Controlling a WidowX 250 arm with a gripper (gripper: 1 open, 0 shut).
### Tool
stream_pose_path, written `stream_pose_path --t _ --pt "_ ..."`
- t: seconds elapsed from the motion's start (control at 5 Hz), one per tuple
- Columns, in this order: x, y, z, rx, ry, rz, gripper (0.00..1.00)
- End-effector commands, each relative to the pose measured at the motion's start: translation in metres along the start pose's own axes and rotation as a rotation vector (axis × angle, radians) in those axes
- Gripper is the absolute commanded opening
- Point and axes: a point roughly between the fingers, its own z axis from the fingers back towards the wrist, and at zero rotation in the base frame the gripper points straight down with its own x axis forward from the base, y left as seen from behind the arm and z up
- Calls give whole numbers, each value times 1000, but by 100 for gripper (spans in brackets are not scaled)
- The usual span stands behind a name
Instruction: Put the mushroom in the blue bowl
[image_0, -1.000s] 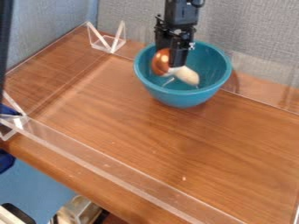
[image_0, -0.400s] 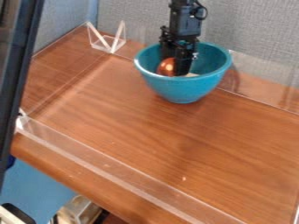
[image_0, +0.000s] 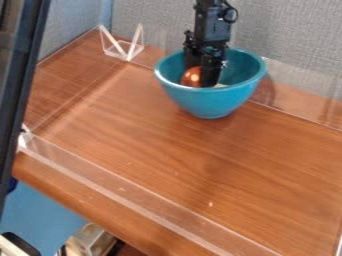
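- Mushroom (image_0: 194, 76), a small toy with a rounded orange-brown cap: since a second ago it has gone from hanging near the rim to sitting low inside the bowl, between the tips of the end effector.
- Nearest the camera, the clear acrylic barrier (image_0: 120, 178) edges the brown wood-grain table (image_0: 160, 130), which carries nothing else in the foreground.
- Farther back stands the round, glossy teal-blue plastic bowl (image_0: 230, 95), deep and much wider than the mushroom.
- Black end effector (image_0: 202, 66) reaches steeply down into the bowl; its jaws look partly spread around the mushroom, though whether they pinch it or have let go I cannot tell.
- Between the last two pictures almost nothing shifts, so the lowering seems finished.
- Judgement: the mushroom is within the bowl's walls; what remains is likely release and withdrawal upward.
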Motion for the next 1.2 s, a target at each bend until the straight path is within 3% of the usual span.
stream_pose_path --t 0.0,0.2,1.0 --pt "4 -8 17 22 -36 -26 0" --pt "3 -11 18 18 -41 -25 100" --pt "-2 -19 24 12 -44 -13 100"
